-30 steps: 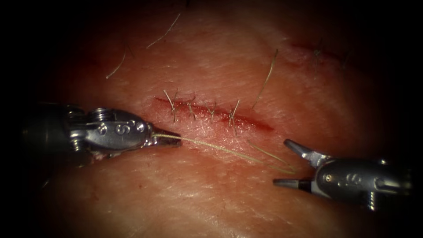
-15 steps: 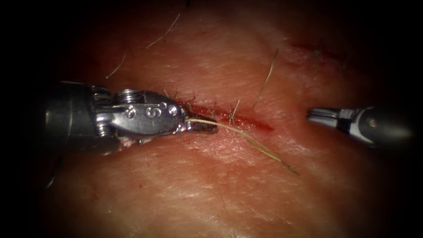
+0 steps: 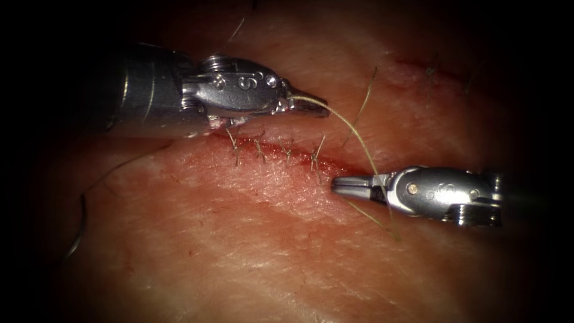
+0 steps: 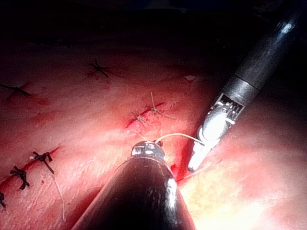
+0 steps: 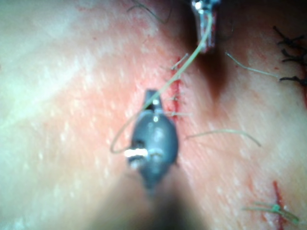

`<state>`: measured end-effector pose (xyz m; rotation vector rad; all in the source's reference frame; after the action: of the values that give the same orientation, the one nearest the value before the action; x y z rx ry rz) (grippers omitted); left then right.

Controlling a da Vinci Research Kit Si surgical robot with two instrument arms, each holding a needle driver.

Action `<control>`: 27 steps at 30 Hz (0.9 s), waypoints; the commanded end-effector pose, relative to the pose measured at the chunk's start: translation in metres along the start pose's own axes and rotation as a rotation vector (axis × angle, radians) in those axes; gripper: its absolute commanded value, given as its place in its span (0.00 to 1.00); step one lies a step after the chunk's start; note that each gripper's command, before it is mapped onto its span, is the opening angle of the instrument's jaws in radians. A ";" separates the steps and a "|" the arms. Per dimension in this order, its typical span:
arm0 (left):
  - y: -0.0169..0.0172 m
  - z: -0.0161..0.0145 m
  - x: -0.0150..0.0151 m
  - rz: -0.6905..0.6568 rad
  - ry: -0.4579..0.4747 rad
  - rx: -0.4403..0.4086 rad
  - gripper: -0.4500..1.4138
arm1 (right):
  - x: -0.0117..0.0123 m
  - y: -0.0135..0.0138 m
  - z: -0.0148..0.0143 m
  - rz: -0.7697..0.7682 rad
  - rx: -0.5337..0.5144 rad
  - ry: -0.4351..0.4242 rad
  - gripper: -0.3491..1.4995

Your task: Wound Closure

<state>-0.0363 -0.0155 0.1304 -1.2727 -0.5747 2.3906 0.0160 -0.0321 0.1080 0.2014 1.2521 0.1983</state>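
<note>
The cut point(image 3: 281, 149) in the tissue point(image 3: 269, 251) carries several stitches and red fluid. My left tool point(image 3: 324, 112) hovers above the cut, jaws shut on the pale thread point(image 3: 359, 140). From there the thread arcs right and down across my right tool point(image 3: 335, 184) near its jaw hinge, and its loose end lies below at the right. The right tool's jaws are shut at the cut's right end; a grip on the thread cannot be made out. The thread point(image 5: 184, 64) meets the right tool point(image 5: 151, 93) near its jaw hinge. A thin dark curve point(image 3: 79, 224), possibly the needle, lies far left.
Loose cut ends of thread point(image 3: 362, 107) lie on the tissue above the cut's right end. A second stitched cut point(image 4: 29, 165) with dark knots shows in the left wrist view, and another point(image 5: 288, 52) in the right wrist view.
My left tool has risen and moved right, lifting the thread. My right tool's jaws have gone from open to shut, and it has swung up and then in under the thread.
</note>
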 end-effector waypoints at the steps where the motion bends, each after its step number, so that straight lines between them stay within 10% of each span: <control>1: -0.0007 0.0012 -0.0005 0.001 -0.001 0.006 0.00 | 0.0001 -0.0005 0.0007 0.007 0.008 0.020 0.00; 13: -0.0011 0.0087 -0.0079 -0.019 -0.003 0.032 0.00 | 0.0023 0.0004 0.0003 0.021 -0.071 0.139 0.00; 27: 0.0007 0.0107 -0.0081 -0.023 -0.002 0.031 0.00 | 0.0025 0.0013 0.0010 0.059 -0.278 0.262 0.00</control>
<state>-0.0407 -0.0221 0.1405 -1.2432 -0.5477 2.3724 0.0171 -0.0301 0.1058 -0.0349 1.4578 0.4620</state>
